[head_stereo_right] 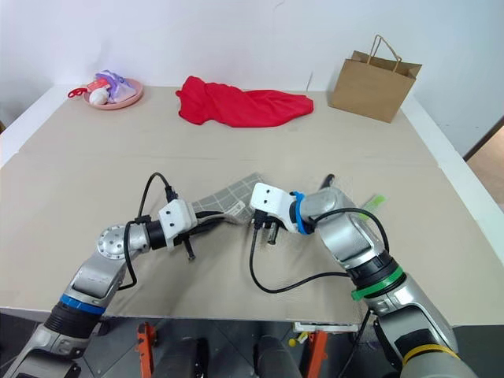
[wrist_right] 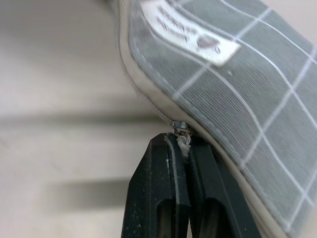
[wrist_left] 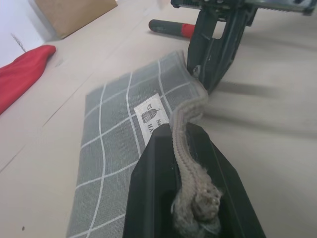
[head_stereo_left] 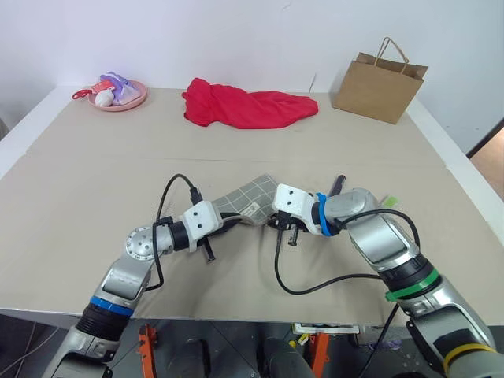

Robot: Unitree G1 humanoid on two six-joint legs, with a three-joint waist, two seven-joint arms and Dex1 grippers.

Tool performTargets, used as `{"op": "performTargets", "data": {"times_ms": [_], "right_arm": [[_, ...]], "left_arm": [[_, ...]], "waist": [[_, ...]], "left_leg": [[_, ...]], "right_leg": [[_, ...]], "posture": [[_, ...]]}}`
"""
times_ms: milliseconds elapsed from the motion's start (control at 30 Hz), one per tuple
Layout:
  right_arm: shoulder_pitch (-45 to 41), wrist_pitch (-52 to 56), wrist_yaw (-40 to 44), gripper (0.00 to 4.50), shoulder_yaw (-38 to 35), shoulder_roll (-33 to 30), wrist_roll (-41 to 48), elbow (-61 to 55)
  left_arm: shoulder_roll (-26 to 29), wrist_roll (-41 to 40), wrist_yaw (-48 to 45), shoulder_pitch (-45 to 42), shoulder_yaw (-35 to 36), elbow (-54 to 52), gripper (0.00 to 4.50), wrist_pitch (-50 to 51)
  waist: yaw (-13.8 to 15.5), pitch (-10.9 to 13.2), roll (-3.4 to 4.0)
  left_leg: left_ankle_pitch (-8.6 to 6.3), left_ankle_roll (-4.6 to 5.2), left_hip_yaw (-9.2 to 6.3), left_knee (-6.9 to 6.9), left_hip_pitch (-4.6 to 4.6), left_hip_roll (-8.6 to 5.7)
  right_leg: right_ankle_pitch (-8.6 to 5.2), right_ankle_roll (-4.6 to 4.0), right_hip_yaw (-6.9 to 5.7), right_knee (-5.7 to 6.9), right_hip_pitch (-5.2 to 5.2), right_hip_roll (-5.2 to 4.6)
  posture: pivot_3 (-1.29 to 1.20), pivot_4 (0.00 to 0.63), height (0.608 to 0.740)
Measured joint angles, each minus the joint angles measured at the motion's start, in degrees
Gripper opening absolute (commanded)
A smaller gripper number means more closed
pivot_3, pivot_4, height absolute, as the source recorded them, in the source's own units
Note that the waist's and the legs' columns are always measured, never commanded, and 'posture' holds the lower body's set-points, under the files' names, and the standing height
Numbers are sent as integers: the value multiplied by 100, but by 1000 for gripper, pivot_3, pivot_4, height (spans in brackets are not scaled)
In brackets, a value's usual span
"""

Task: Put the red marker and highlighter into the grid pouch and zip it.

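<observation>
Pinching the flat grey fabric pouch with white grid lines (head_stereo_left: 240, 201) from two sides. My left gripper (wrist_left: 185, 198) is clamped tight on the corded zipper seam at one end, bunching it between the fingers; my right gripper (wrist_right: 179, 148) is closed hard on the small metal zipper pull (wrist_right: 180, 127) at the seam's other end.

Pouch hangs between the two grips, just off the tan table (head_stereo_left: 94, 173) — soft, light, limp woven cloth, rippling along the seam. It won't hold shape unless I keep tension on it. The pull is tiny and slick; I judge it could slip out easily.

White sewn label (wrist_left: 152, 115) sits just beyond my left fingertips. The slim black marker with a red band (wrist_left: 171, 27) lies on the table past my right gripper — rigid, smooth, likely to roll; take mid-barrel. Lime-green highlighter (head_stereo_left: 388, 202) peeks out behind my right forearm.
</observation>
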Motion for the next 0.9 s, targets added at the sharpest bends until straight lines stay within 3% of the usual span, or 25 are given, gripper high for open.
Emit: {"op": "performTargets", "data": {"times_ms": [100, 133, 200, 333, 400, 633, 733, 900], "right_arm": [[4, 117, -21, 60, -46, 102, 115, -40], [13, 136, -25, 845, -65, 101, 144, -42], [78, 153, -13, 1452, -81, 101, 228, -95], [164, 166, 117, 3609, -80, 6, 454, -211], [205, 144, 193, 4373, -80, -131, 534, -307], [412, 120, 220, 4373, -452, -498, 783, -361], [628, 396, 308, 4373, -1292, -647, 1421, -677], [1177, 639, 438, 4373, -3315, -1284, 2529, -1083]], "left_arm": [[-4, 4, 98, 91, 2, -65, 0, 45], [-10, 4, 108, 94, 2, -74, 0, 71], [-9, 3, 117, 94, 3, -91, 0, 73], [-7, 2, 133, 89, 7, -122, 0, 75], [-1, 1, 139, 87, 14, -123, 0, 78], [14, -50, 203, 88, 70, -197, 0, 143], [-49, -481, 215, 74, 273, -351, 0, 445], [-8, -1915, -26, -198, 973, -770, 0, 1545]], "waist": [[3, 0, 0], [3, 0, 0], [4, 0, 0], [4, 0, 0], [4, 0, 0], [5, 0, 0], [9, 1, -1], [50, 1, -1]], "left_leg": [[0, 0, -1, 0, -1, -3], [0, 0, -2, 1, -1, -4], [0, 0, -3, 3, 0, -5], [0, 0, -4, 3, 0, -4], [0, 0, -6, 3, 0, -4], [0, 0, -7, 3, 0, -4], [0, 0, -13, 2, -1, -4], [-1, 0, -58, 4, 8, -15]], "right_leg": [[0, 1, -2, 0, 2, -2], [0, 1, -1, 0, 3, -2], [-1, 2, -4, 0, 6, -3], [-1, 2, -4, 0, 5, -2], [-1, 2, -6, 0, 6, -2], [-1, 2, -6, 0, 7, -2], [-3, 5, -8, 0, 9, -3], [-9, 9, -48, -13, 44, -8]], "posture": [[0, 150, 740], [0, 150, 740], [0, 150, 740], [0, 150, 740], [0, 150, 740], [0, 150, 740], [0, 150, 740], [0, 150, 740]]}}
